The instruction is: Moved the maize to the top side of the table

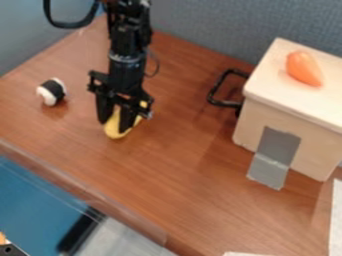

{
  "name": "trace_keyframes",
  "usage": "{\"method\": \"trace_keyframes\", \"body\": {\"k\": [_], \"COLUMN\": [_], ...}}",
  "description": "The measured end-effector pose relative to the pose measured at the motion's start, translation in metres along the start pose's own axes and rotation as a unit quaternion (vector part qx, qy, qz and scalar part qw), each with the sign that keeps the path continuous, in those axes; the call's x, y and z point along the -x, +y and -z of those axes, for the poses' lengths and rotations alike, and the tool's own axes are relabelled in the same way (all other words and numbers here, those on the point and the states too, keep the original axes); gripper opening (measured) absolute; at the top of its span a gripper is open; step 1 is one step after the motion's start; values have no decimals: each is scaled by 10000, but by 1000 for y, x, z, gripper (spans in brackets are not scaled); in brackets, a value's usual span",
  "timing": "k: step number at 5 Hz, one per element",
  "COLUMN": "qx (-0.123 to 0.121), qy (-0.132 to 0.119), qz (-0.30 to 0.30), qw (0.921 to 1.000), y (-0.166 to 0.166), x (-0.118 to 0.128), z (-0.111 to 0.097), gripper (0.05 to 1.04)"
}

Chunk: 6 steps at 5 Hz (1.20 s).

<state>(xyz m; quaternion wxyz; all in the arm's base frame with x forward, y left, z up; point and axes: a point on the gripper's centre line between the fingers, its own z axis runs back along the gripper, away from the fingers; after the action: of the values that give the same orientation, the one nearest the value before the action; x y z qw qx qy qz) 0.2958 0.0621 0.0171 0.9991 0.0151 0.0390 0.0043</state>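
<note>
We are seeing the black gripper [115, 124] hanging down over the left part of the table [180, 160], and it is pointing at the tabletop. We are finding the yellow maize [115, 132] right at its tip, lying aslant, its near end showing below the gripper and its other end showing beside it, toward the upper right. We cannot be telling from this view whether the gripper is clenching the maize or is leaving it released. Above, we are seeing the black arm [127, 47] coming in from the top edge, with a black cable [69, 24] looping out to its left. Left of the gripper, a black-and-white roll [51, 92] is sitting well apart on the tabletop. Farther out to the right, we are noticing a black metal handle [215, 92] near a pale wooden box [317, 150]. Grey tape [270, 159] is running down the box's front onto the table, and an orange toy piece [304, 68] is resting on its top.
</note>
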Motion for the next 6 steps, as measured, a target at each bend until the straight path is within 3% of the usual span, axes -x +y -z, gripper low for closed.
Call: {"method": "trace_keyframes", "body": {"k": [2, 4, 6], "qx": [158, 206, -1], "qy": [-170, -715, -619], "qz": [-73, -225, -415], "qw": [9997, 9970, 9972], "y": [5, 17, 35], "x": [-17, -67, -121], "z": [-14, -41, -32], "gripper": [470, 470, 470]}}
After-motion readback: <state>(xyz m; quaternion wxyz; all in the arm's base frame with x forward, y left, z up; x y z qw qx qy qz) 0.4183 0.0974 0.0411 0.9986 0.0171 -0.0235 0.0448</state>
